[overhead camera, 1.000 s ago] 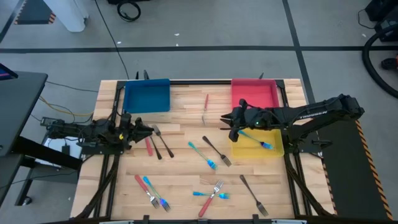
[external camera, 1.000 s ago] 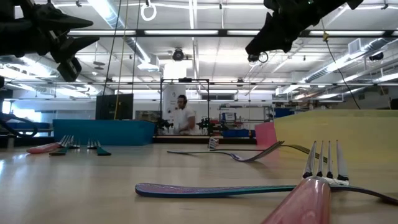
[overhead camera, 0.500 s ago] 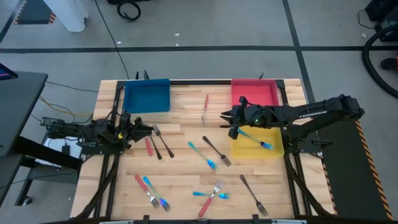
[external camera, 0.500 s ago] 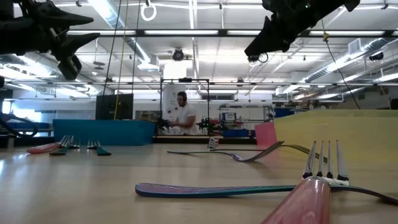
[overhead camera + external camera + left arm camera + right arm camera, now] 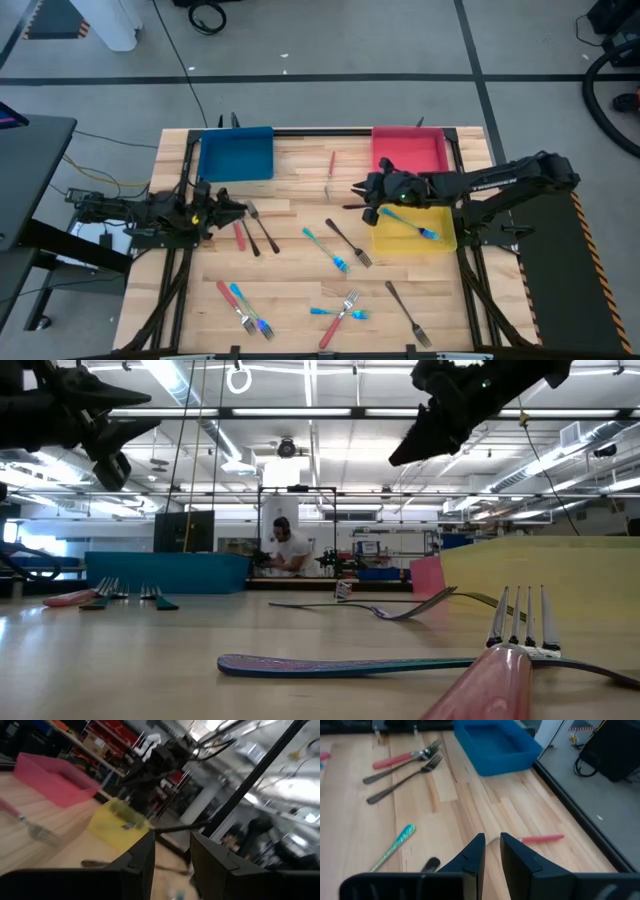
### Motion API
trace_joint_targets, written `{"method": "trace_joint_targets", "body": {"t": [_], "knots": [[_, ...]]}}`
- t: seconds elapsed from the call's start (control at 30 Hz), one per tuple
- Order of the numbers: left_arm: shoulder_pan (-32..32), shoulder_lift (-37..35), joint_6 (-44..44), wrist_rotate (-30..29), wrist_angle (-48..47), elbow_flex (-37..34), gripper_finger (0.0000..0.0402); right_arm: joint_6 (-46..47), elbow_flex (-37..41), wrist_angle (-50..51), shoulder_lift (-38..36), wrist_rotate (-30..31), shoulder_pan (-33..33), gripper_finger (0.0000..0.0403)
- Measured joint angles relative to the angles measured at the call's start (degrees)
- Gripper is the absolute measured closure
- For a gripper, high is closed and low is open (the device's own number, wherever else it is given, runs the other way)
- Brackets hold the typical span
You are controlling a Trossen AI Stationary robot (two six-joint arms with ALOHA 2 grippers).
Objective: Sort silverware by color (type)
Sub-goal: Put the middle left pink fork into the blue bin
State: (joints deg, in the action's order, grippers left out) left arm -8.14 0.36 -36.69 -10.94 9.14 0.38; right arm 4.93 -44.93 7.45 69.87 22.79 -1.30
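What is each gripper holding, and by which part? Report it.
Nothing is held. The right gripper hangs empty above the table beside the yellow tray, fingers slightly apart. The left gripper is empty too, fingers apart, near a red-handled fork.

A light wooden plank table [image 5: 300, 250] carries everything here. Take the yellow rectangular plastic tray [image 5: 414, 232] as the marker: it sits at the right edge, with a pink-red rectangular tray [image 5: 408, 152] just behind it and a blue rectangular tray [image 5: 236, 153] well off at the far-left corner. A red-handled fork [image 5: 331, 172] lies between the blue and pink trays. Just left of the yellow tray lie a dark metal fork [image 5: 347, 243] and a light-blue-handled fork [image 5: 326, 250]. Farther left, a red-handled fork [image 5: 240, 236] rests beside two dark forks [image 5: 262, 229]. Toward the near edge sit a mixed cluster [image 5: 342, 310], a red-and-blue pair [image 5: 243, 308] and a lone dark fork [image 5: 408, 313].
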Motion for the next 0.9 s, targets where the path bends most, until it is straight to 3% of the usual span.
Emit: {"method": "trace_joint_targets", "body": {"t": [0.43, 0.9], "knots": [[0.56, 0.00, 10.59, -0.19, -2.09, 0.00, 0.0278, -0.01, 0.02, -3.99, 2.14, -0.17, -1.40, 0.0336], [0.96, 0.00, 10.40, -0.22, -1.34, 0.00, 0.0278, 0.01, 0.02, -3.96, 2.18, -0.34, -2.34, 0.0336]]}}
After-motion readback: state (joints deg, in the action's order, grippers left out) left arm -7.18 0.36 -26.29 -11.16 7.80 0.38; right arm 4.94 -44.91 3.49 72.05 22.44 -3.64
